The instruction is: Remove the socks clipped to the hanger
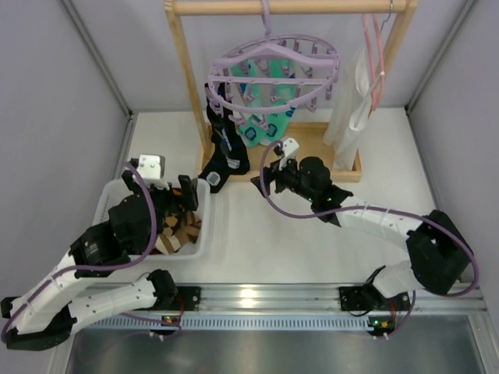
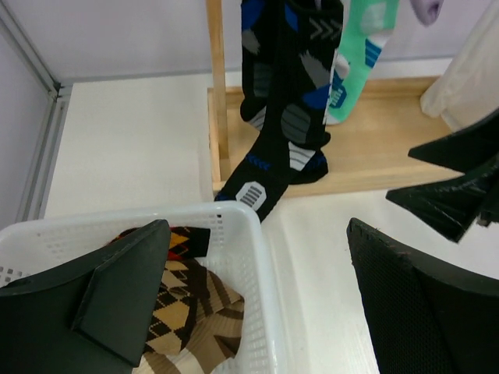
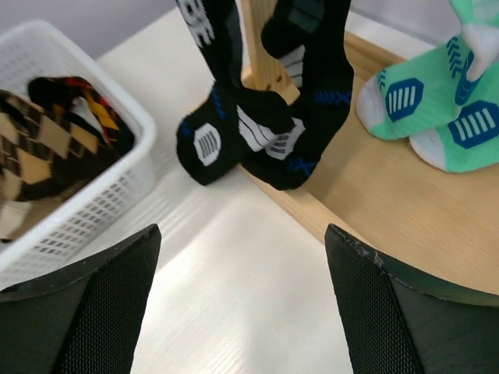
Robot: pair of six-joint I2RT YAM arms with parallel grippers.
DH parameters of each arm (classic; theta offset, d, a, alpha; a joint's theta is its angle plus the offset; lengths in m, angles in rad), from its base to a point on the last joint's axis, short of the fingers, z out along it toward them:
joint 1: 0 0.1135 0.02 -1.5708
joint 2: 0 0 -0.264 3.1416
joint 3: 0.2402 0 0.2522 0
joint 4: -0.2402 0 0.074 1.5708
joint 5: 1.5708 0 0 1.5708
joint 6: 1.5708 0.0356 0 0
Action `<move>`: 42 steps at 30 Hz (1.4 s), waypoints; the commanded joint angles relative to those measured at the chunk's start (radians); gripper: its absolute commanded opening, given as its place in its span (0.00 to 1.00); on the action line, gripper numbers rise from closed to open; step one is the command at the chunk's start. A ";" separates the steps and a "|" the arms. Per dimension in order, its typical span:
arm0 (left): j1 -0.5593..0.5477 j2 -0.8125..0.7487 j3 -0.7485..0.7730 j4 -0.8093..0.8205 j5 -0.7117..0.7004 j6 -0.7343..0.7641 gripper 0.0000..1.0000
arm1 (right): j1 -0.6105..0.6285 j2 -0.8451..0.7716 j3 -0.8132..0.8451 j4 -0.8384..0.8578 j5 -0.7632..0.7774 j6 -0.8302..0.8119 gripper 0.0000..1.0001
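Note:
The lavender hanger (image 1: 273,74) hangs from the rack's top bar. Black socks with blue and grey marks (image 1: 222,148) (image 2: 292,117) (image 3: 257,132) dangle from its clips down to the rack base, their toes past its edge. Teal-and-white socks (image 1: 261,125) (image 2: 362,54) (image 3: 437,117) hang beside them. Brown argyle and striped socks (image 1: 181,230) (image 2: 179,304) (image 3: 47,132) lie in the white basket (image 1: 117,195) (image 2: 257,257) (image 3: 86,210). My left gripper (image 1: 185,204) (image 2: 257,312) is open high above the basket, holding nothing. My right gripper (image 1: 273,173) (image 3: 242,257) is open and empty over the table, just short of the black socks' toes.
A wooden rack (image 1: 187,70) stands on a flat wooden base (image 1: 327,140) (image 3: 390,202). A long white cloth (image 1: 351,101) on a thin pink hanger (image 1: 374,54) hangs at its right end. The right arm's fingers (image 2: 460,187) show in the left wrist view.

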 commanded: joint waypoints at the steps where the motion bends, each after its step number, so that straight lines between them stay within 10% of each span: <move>1: 0.002 -0.035 -0.058 0.009 0.009 -0.018 0.98 | -0.021 0.096 0.053 0.145 -0.048 -0.084 0.83; 16: 0.002 -0.014 -0.091 0.012 0.006 -0.032 0.98 | -0.020 0.601 0.468 0.400 -0.154 -0.207 0.88; 19: 0.002 -0.011 -0.091 0.010 -0.005 -0.028 0.98 | -0.017 0.671 0.531 0.391 -0.194 -0.209 0.73; 20: 0.002 -0.015 -0.091 0.010 -0.010 -0.028 0.99 | -0.012 0.679 0.536 0.404 -0.205 -0.210 0.49; 23: 0.002 -0.031 -0.079 0.010 -0.019 -0.031 0.98 | 0.008 0.647 0.437 0.547 -0.170 -0.196 0.08; 25: 0.002 -0.032 -0.072 0.012 -0.008 -0.034 0.98 | 0.015 0.594 0.343 0.610 -0.153 -0.166 0.01; 42: 0.002 0.214 0.262 0.015 0.093 -0.207 0.98 | 0.015 -0.098 -0.223 0.472 -0.188 0.001 0.00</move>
